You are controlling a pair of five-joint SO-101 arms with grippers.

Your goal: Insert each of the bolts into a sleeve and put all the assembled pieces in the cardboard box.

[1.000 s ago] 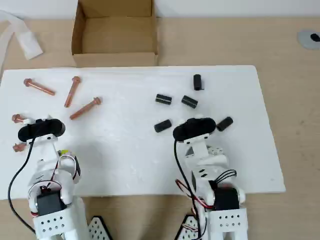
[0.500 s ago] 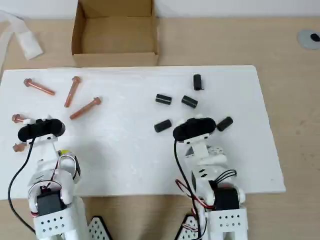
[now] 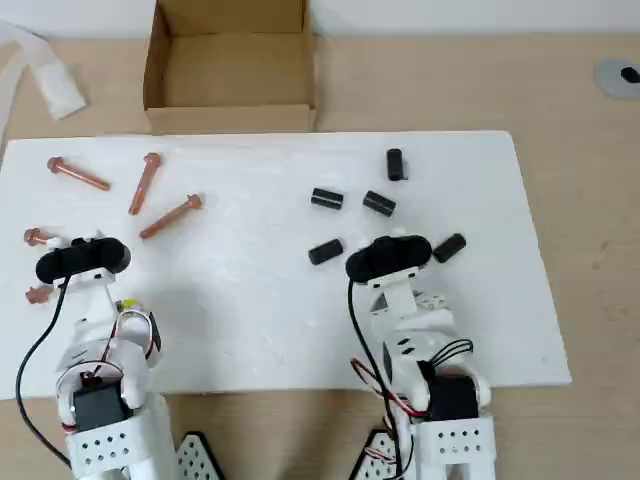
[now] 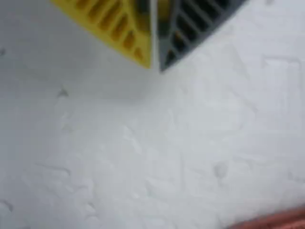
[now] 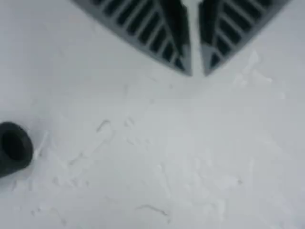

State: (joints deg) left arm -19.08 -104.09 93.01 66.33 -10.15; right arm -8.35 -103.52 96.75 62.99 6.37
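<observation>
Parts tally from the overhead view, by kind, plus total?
Copper-coloured metal bolts: 5
Black cylindrical sleeves: 5
Open cardboard box: 1
Total: 11

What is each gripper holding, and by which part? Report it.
Nothing held: left gripper and right gripper are both shut, empty, over the white board.

Left gripper (image 4: pixel 154 66) fingers (one yellow, one grey) closed together, empty, over the white foam board (image 4: pixel 143 152); a copper bolt (image 4: pixel 281 220) lies nearby.
</observation>
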